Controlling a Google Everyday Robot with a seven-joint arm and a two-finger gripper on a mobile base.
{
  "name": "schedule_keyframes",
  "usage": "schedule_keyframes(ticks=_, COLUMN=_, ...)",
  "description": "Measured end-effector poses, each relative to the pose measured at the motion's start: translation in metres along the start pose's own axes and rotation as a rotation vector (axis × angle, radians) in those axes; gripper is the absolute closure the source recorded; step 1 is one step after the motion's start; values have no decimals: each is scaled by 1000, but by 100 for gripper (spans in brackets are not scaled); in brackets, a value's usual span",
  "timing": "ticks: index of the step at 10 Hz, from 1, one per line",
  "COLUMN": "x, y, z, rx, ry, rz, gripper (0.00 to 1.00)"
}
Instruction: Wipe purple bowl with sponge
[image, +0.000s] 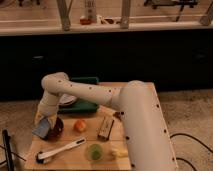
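The purple bowl (56, 128) sits at the left of the wooden table, standing upright with its dark inside facing up. My gripper (43, 120) hangs from the white arm right above the bowl's left side. It is shut on the sponge (41, 130), a grey-blue pad held tilted against the bowl's open top. The arm hides the bowl's upper rim.
A green tray (85, 105) with a white plate (68, 100) stands at the back. An orange ball (80, 125), a brown block (105, 128), a white-handled brush (61, 149), a green cup (95, 151) and a yellow item (119, 152) lie on the table (70, 160). Cables trail on the floor at the right.
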Motion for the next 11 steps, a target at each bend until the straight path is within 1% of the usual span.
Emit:
schedule_keyframes(ticks=1, x=-6, y=3, z=2, rx=-18, ry=-8, rz=-1, gripper=100)
schedule_keyframes(ticks=2, x=-9, y=7, z=2, rx=-26, ry=-9, rz=7, gripper=100)
schedule_keyframes(ticks=5, x=-10, y=38, z=-9, rx=-56, ry=0, rz=73, gripper=100)
schedule_keyframes(ticks=6, x=-8, y=46, z=-12, rx=-67, ry=12, rz=101, gripper=100)
schedule_keyframes(ticks=8, x=1, y=55, z=-17, rx=-75, ry=40, rz=133, gripper=100)
schedule_keyframes(ticks=10, x=19, y=52, z=-19, rx=-83, ry=88, rz=152, gripper=100)
schedule_keyframes(ticks=11, x=30, y=53, z=-21, rx=-81, ry=107, rz=162, gripper=100)
